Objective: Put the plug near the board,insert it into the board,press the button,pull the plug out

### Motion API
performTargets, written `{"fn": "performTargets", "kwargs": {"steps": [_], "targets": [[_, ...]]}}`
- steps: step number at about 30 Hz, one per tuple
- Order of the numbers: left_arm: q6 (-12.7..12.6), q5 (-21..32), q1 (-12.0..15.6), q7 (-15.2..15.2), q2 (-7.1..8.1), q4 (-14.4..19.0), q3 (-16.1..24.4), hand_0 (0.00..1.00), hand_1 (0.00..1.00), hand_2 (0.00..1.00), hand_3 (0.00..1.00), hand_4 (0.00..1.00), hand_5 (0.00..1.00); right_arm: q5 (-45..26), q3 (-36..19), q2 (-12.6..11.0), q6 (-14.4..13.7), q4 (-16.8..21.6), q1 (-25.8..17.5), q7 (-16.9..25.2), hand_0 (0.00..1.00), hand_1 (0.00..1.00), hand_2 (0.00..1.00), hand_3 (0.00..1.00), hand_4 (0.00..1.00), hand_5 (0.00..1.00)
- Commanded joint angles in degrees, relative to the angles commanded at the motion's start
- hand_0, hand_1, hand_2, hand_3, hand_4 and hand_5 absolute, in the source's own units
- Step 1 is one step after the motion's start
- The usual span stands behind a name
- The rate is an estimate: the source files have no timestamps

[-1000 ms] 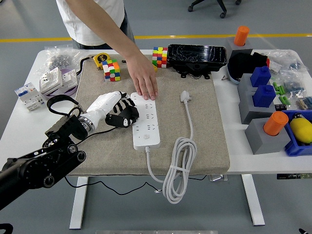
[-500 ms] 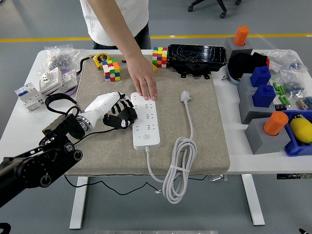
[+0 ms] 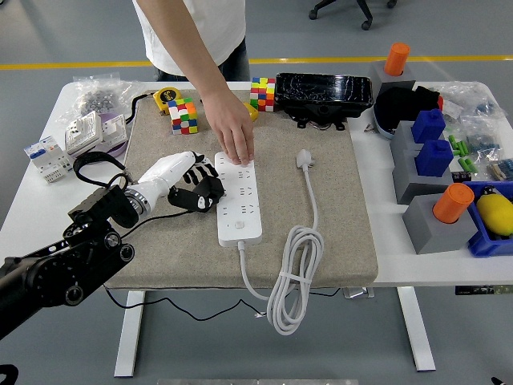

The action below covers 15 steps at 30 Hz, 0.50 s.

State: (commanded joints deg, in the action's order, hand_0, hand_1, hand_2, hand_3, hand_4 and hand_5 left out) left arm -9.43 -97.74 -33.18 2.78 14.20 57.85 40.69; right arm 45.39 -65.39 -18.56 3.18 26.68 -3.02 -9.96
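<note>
Grey floor, yellow line

White table, beige mat across its middle, blue bins at right

— Left arm: black, chunky jointed links, round bolt heads along the side, a black cable looping above the wrist.
— And further out?
— White forearm shell, silver cuff, black five-fingered left hand.
— Person opposite?
— White short-sleeved shirt, dark trousers.
</note>
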Motion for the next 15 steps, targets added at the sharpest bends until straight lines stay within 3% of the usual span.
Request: {"fn": "performTargets", "kwargs": {"steps": [1, 6, 7, 12, 13, 15], "targets": [[-0.07, 0.00, 0.00, -0.09, 0.00, -0.02, 0.01, 0.665, 0.725, 0.740, 0.744, 0.998, 0.143, 0.00, -0.01, 0.01, 0.01, 0.01, 0.00, -0.01, 0.755, 0.727, 0.737, 0.752, 0.998, 0.678], [-0.47, 0.69, 0.12, -0.67, -0.01, 0.20, 0.49, 0.665, 0.725, 0.740, 0.744, 0.998, 0.143, 0.05, -0.11, -0.01, 0.03, 0.01, -0.03, 0.00, 0.755, 0.727, 0.737, 0.752, 0.998, 0.678], [-0.51, 0.85, 0.15, -0.75, 0.01, 0.30, 0.56, 0.674, 0.734, 0.755, 0.765, 0.998, 0.222, 0.06, -0.12, -0.02, 0.02, 0.00, -0.03, 0.00, 0.755, 0.727, 0.737, 0.753, 0.998, 0.677], [-1.34, 2.57, 0.62, -1.21, 0.14, 1.87, 1.17, 0.674, 0.734, 0.755, 0.765, 0.998, 0.222, 0.07, -0.10, -0.01, 0.04, 0.07, -0.03, 0.00, 0.755, 0.727, 0.737, 0.753, 0.998, 0.677], [-1.79, 2.87, 0.81, -1.24, 0.19, 2.44, 1.38, 0.671, 0.731, 0.751, 0.758, 0.998, 0.346, 0.08, -0.10, -0.01, 0.04, 0.09, -0.03, 0.01, 0.755, 0.727, 0.737, 0.752, 0.998, 0.678], [-3.30, 3.91, 1.41, -1.47, 0.32, 3.91, 1.98, 0.671, 0.731, 0.751, 0.758, 0.998, 0.346, 0.12, -0.08, -0.02, 0.05, 0.09, -0.02, 0.00, 0.755, 0.727, 0.737, 0.752, 0.998, 0.678]]}}
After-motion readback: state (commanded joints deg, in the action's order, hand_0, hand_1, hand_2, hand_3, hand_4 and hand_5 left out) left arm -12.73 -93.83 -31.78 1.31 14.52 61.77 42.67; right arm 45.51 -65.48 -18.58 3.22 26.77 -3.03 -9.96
